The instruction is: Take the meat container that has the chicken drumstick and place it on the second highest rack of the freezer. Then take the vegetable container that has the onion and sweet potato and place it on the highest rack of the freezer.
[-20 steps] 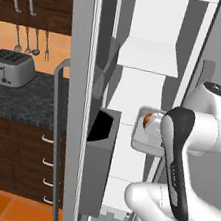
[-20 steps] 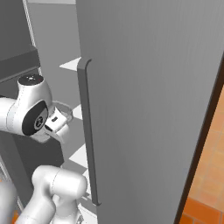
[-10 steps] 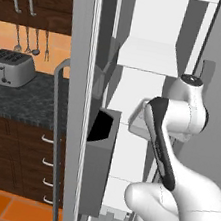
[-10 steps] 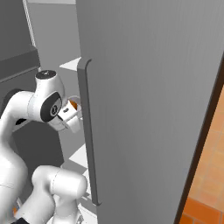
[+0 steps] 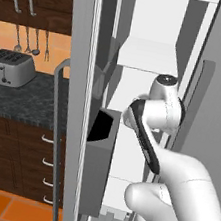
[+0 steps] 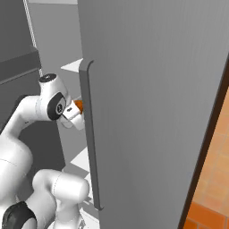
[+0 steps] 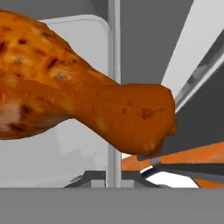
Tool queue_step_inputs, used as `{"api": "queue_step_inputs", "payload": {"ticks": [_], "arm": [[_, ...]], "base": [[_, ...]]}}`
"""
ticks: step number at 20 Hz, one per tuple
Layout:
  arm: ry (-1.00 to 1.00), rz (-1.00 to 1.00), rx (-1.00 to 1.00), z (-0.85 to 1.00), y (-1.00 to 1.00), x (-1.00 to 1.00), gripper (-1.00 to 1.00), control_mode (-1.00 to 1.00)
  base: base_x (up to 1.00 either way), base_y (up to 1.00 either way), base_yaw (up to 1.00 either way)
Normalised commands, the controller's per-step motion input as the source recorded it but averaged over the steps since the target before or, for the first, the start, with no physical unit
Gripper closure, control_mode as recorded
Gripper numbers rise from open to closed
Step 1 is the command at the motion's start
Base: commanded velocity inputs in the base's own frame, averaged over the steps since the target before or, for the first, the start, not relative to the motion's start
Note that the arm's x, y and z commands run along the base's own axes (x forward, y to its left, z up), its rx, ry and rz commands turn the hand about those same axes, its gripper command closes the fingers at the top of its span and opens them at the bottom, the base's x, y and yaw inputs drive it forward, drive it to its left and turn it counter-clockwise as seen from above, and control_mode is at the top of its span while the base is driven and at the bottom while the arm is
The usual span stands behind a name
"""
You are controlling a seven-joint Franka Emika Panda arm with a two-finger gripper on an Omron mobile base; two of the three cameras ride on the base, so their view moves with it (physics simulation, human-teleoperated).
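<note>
Freezer [image 5: 146,57] stands open, white shelves inside, grey door with dark bin on the left, long bar handle [image 6: 89,134] on the other door. Arm reaches in at mid height, between the shelves. Chicken drumstick [image 7: 78,100] sits right in front of the hand camera, so it rides with the claw; orange bit also peeks past the wrist in the right base view [image 6: 78,105]. Meat container shows plainly behind the drumstick, tray rim easy to make out. Claw is closed down tight, likely on the tray's thin edge, can't confirm what it pinches. Judgement: tray light and stiff, wall thin, grip at the rim; drumstick loose and glossy, could slide if tilted.
</note>
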Motion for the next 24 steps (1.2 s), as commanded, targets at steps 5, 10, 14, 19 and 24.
{"api": "queue_step_inputs", "payload": {"ticks": [5, 10, 14, 19, 24], "arm": [[0.0, -0.03, 0.0, -0.07, 0.0, 0.72, 1.0, -1.0], [-0.01, 0.0, -0.02, -0.39, 0.0, 0.51, 1.0, -1.0], [-0.04, 0.0, 0.0, -0.32, 0.0, 0.42, 1.0, -1.0], [-0.01, 0.0, 0.0, -0.26, -0.1, 0.5, 1.0, -1.0], [-0.03, 0.0, 0.0, -0.28, -0.12, 0.54, 1.0, -1.0]], "base": [[0.0, 0.0, 0.0], [0.0, 0.0, 0.0], [0.0, 0.0, 0.0], [0.0, 0.0, 0.0], [0.0, 0.0, 0.0]]}}
